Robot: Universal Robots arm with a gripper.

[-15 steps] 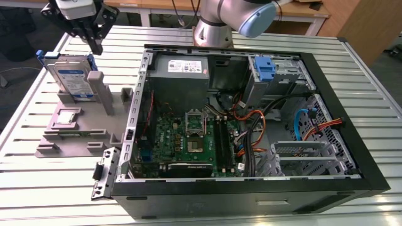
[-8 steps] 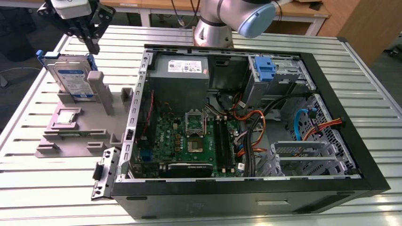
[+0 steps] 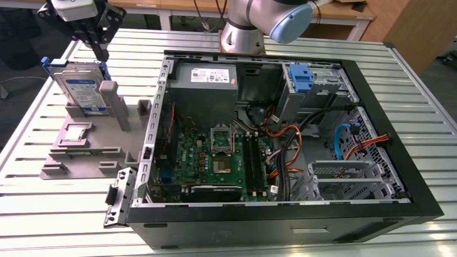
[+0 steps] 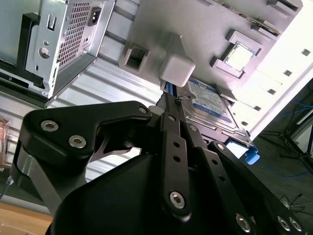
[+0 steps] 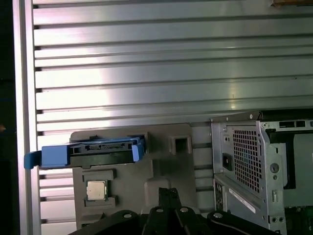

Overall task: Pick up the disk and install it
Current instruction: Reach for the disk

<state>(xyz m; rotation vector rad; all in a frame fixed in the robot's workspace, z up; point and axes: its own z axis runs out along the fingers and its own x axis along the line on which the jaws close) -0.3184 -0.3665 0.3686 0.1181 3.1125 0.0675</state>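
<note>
The disk (image 3: 82,88), a silver hard drive with a white-and-blue label in a blue carrier, stands on edge in the grey fixture (image 3: 78,160) at the exterior view's left. My gripper (image 3: 104,55) hangs just above the disk's top edge, toward its end nearer the computer case. Its black fingers are pressed together with nothing between them. In the second wrist view the gripper (image 4: 169,99) points past a grey post toward the disk (image 4: 210,103). In the first wrist view the disk's blue carrier (image 5: 90,151) lies beyond the gripper (image 5: 168,192).
An open computer case (image 3: 400,182) takes up the middle of the slatted metal table (image 3: 29,214), with a grey drive cage and blue tab (image 3: 303,80) at its back. A processor chip (image 3: 75,134) sits in the fixture. The arm's base (image 3: 243,32) stands behind the case.
</note>
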